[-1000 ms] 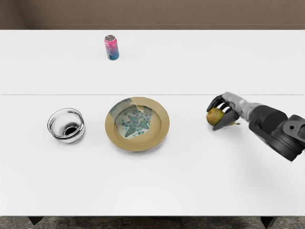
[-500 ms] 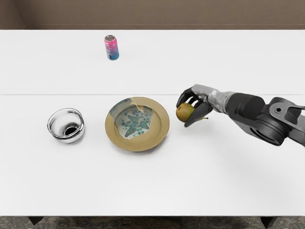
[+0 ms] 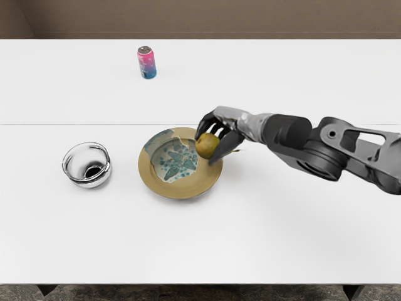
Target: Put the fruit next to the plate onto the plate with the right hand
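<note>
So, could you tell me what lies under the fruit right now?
The right side of the plate lies under the fruit, gripped by the right hand. The hand covers the rim there; contact cannot be seen.

You're looking at a bare sim test scene dressed up like a dining spot, not a real room. It's just a long white table (image 3: pixel 282 238) with a plain brown wall (image 3: pixel 188 15) behind and dark floor (image 3: pixel 188 293) under the front edge. Tableware gives the homey vibe: plate (image 3: pixel 182 193), shiny bowl (image 3: pixel 86 164), soda can (image 3: pixel 146 63).
</note>
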`<move>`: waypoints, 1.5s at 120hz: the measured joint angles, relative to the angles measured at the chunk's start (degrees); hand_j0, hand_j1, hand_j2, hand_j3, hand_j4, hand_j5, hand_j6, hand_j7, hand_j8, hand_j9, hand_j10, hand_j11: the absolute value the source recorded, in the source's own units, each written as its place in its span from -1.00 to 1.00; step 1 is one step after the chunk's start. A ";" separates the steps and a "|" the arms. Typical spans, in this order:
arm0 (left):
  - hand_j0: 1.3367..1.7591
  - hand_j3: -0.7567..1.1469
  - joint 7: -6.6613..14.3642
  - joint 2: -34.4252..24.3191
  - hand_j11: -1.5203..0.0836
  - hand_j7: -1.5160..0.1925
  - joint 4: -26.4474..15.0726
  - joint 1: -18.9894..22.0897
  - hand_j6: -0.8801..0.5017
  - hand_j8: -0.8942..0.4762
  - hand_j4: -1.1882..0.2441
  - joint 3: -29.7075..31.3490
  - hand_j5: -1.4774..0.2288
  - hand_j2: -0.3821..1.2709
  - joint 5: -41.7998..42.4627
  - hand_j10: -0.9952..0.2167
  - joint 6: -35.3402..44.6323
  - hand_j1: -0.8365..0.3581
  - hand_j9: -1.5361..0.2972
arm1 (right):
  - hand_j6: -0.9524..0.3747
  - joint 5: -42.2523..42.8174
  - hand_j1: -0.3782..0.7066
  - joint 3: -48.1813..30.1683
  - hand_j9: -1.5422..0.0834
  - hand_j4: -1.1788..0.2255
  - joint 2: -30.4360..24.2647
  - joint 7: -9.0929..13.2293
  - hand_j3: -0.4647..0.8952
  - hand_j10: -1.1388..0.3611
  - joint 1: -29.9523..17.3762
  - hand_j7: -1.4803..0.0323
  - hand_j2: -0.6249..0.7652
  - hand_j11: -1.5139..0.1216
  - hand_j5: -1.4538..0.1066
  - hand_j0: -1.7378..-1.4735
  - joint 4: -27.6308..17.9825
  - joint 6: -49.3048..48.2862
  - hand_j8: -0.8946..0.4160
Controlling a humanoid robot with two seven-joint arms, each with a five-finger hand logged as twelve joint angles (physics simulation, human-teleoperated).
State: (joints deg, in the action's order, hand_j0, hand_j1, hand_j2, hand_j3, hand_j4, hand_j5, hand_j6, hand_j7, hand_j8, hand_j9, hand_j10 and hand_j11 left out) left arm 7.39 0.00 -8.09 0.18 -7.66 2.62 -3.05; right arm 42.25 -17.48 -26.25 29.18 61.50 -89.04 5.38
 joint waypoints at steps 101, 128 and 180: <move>0.52 -0.20 0.02 0.00 0.89 0.77 0.00 0.00 0.27 0.30 0.66 0.00 0.73 -0.54 0.01 0.64 0.02 0.98 0.67 | -0.23 0.57 0.06 0.97 -0.26 -0.34 14.31 0.06 -0.32 -0.15 2.28 -0.22 0.12 -0.32 -0.31 -0.38 9.73 -1.94 -0.28; 0.52 -0.20 0.01 0.00 0.89 0.77 0.00 0.00 0.27 0.30 0.66 0.00 0.73 -0.54 0.01 0.64 0.01 0.98 0.67 | -0.19 0.56 -0.02 0.96 0.06 -0.06 15.29 0.06 -0.32 -0.07 2.23 0.09 -0.06 0.02 0.01 -0.39 10.72 -1.97 -0.26; 0.52 -0.20 0.01 0.00 0.89 0.77 0.00 0.00 0.27 0.30 0.66 0.01 0.73 -0.54 0.01 0.64 0.01 0.98 0.67 | 0.16 -2.45 -0.54 0.35 0.58 0.40 15.66 0.07 -0.32 0.27 2.16 0.62 -0.13 0.54 0.54 -0.40 11.55 -3.32 0.08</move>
State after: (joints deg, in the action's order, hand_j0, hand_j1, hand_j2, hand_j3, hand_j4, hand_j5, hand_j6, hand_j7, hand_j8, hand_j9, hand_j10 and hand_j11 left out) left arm 7.40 0.00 -8.09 0.18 -7.65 2.64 -3.05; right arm 39.80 -17.13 -10.59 29.25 63.66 -77.49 2.06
